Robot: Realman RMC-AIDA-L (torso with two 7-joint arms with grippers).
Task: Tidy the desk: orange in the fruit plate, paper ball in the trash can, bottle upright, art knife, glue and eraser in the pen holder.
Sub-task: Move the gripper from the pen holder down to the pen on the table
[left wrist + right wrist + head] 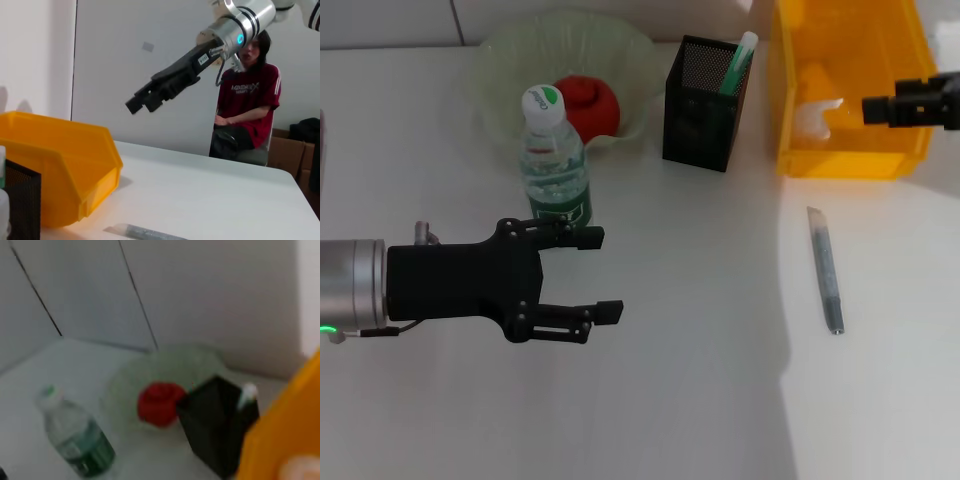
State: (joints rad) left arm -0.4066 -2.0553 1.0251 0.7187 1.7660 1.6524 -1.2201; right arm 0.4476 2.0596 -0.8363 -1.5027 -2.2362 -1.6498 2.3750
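orange point(588, 104) red | trash can point(850, 90) yellow-orange | pen holder point(704, 92) black mesh

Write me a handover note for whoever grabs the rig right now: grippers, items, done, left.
Left gripper: open, empty, on the near side of the bottle.
Right gripper: over the trash can.
Done: orange in fruit plate; bottle upright; paper ball in trash can; a green-and-white stick in pen holder.
Left: art knife lies on the desk. Eraser not visible.

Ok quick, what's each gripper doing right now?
Left gripper: jaws open, holding nothing, beside the bottle.
Right gripper: over the trash can, jaws part open, holding nothing.
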